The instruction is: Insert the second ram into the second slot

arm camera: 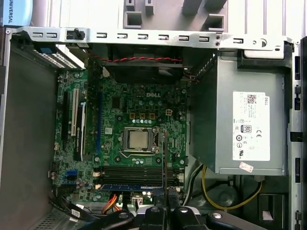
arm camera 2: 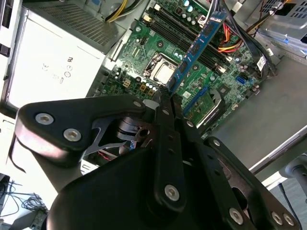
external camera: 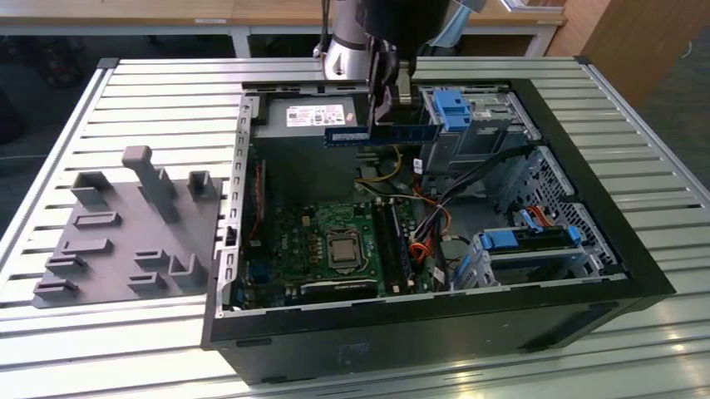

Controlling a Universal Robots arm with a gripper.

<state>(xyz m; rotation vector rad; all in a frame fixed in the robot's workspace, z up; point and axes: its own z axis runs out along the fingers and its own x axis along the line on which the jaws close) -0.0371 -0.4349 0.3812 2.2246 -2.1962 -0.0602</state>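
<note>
My gripper (external camera: pixel 391 123) hangs over the back of the open computer case (external camera: pixel 444 316), shut on the second ram (external camera: pixel 377 133), a long blue strip held level and well above the motherboard (external camera: pixel 332 249). In the second wrist view the fingers (arm camera 2: pixel 165 103) pinch the middle of the ram (arm camera 2: pixel 194 50), whose dark chips face the camera. Seen edge-on in the first wrist view, the ram (arm camera: pixel 164 158) is a thin line rising from the gripper (arm camera: pixel 165 203) across the row of dark memory slots (arm camera: pixel 129 172). A blue strip (arm camera: pixel 127 187) lies along the outermost slot.
A grey power supply (arm camera: pixel 240 124) fills the case corner beside the slots. The processor socket (arm camera: pixel 139 140) lies just past them. Coloured cables (external camera: pixel 427 224) and blue-tabbed drive cages (external camera: pixel 527 241) crowd the exterior view's right. A grey fixture plate (external camera: pixel 122 233) lies outside the case.
</note>
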